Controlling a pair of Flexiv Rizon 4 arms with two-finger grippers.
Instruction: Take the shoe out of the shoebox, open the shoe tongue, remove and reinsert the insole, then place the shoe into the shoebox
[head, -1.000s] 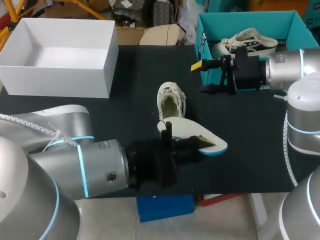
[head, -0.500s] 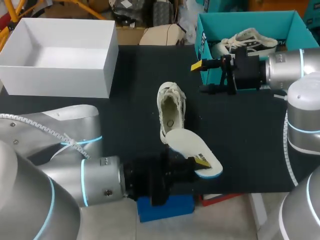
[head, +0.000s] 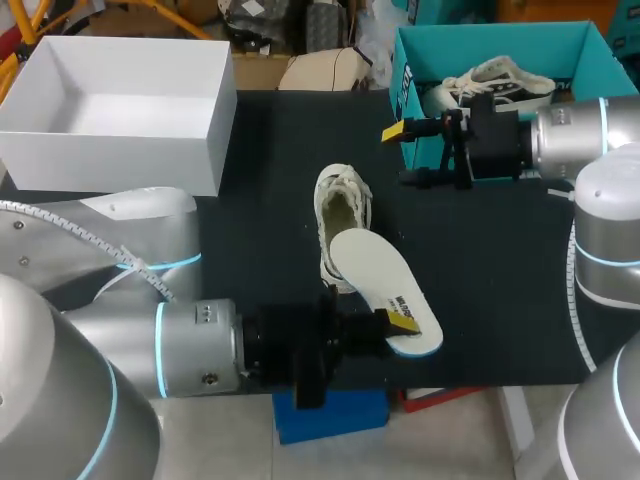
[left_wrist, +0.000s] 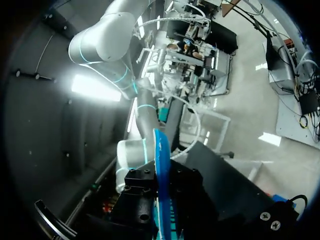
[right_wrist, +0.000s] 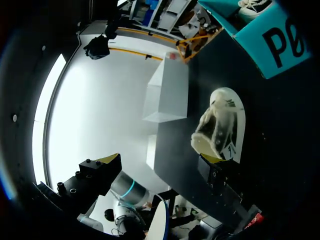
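The black table (head: 480, 260) holds an open white cardboard box (head: 110, 165) at its far left corner and an open teal cardboard shoebox (head: 490, 45) at its far right corner (a pale shoe (head: 500, 80) lies inside). The cream lace-up shoe (head: 342, 215) lies mid-table, out of the shoebox. The white insole with a blue edge (head: 375, 275) slants from the shoe's near end toward the near edge. My left hand (head: 395, 325) pinches the insole's near end tight. My right hand (head: 402, 157) hangs just beside the shoebox, fingers apart, holding nothing.

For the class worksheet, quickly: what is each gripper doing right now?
Left gripper: shut on the insole.
Right gripper: open, holding nothing.
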